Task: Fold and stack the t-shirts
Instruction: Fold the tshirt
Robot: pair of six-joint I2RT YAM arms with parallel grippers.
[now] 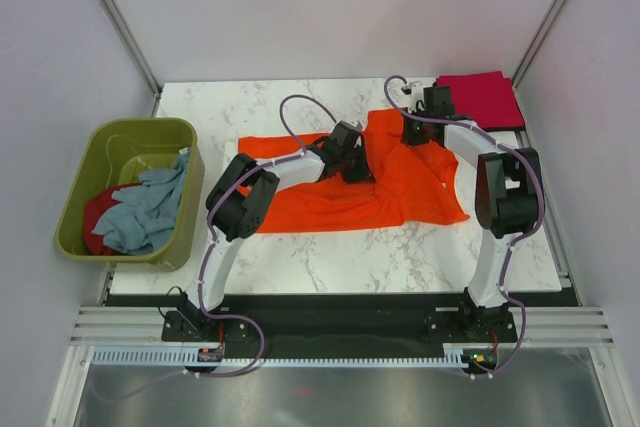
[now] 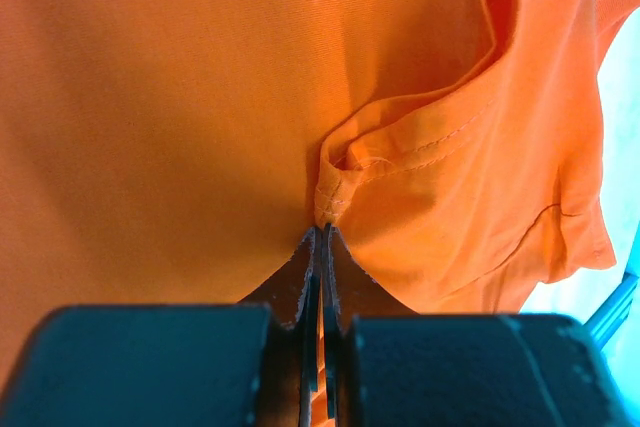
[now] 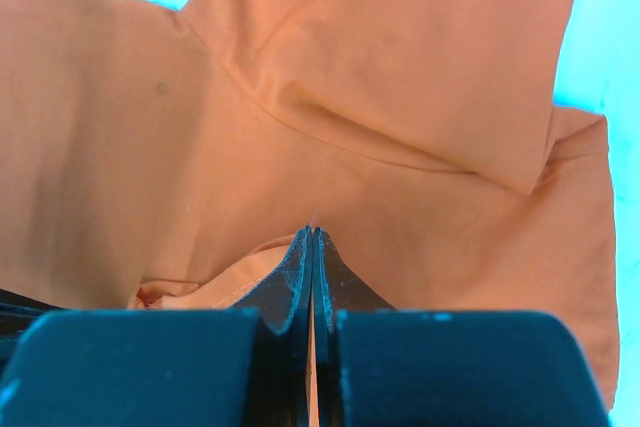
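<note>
An orange t-shirt (image 1: 350, 192) lies partly bunched on the marble table (image 1: 330, 257). My left gripper (image 1: 352, 169) is down on its middle, shut on a pinched fold of orange hem (image 2: 330, 197); the gripper (image 2: 323, 232) shows cloth between its tips. My right gripper (image 1: 413, 134) is at the shirt's far right part, shut (image 3: 312, 232) on orange fabric (image 3: 400, 97), a thin strip showing between the jaws. A folded crimson t-shirt (image 1: 482, 97) lies at the back right corner. A grey-blue t-shirt (image 1: 150, 207) and a red one (image 1: 97, 215) lie in the tub.
The olive-green tub (image 1: 125, 137) stands off the table's left edge. Grey walls close in both sides and the back. Bare marble runs along the front edge and the back left.
</note>
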